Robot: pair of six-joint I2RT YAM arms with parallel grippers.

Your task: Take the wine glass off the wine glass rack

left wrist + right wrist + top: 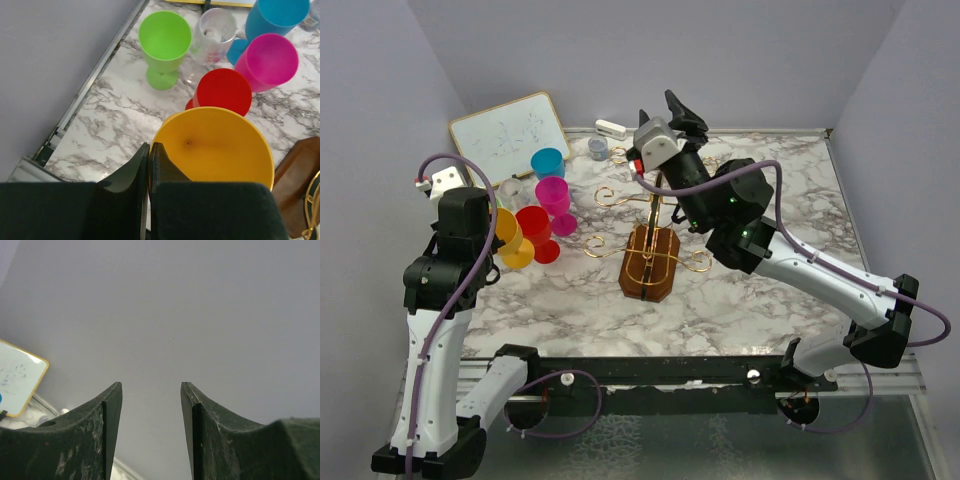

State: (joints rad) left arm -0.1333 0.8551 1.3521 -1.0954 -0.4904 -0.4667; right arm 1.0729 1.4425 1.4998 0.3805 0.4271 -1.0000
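Gold wire wine glass rack [648, 262] is standing bare, so I am holding my right gripper [151, 386] apart above it, left gripper [149, 151] closed on the yellow plastic wine glass [215, 145] at nine o'clock.

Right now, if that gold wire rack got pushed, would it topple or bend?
The wine glass rack probably slides rather than topples: its dark wooden base looks broad and low. Its thin curled wire arms would likely flex and spring back.
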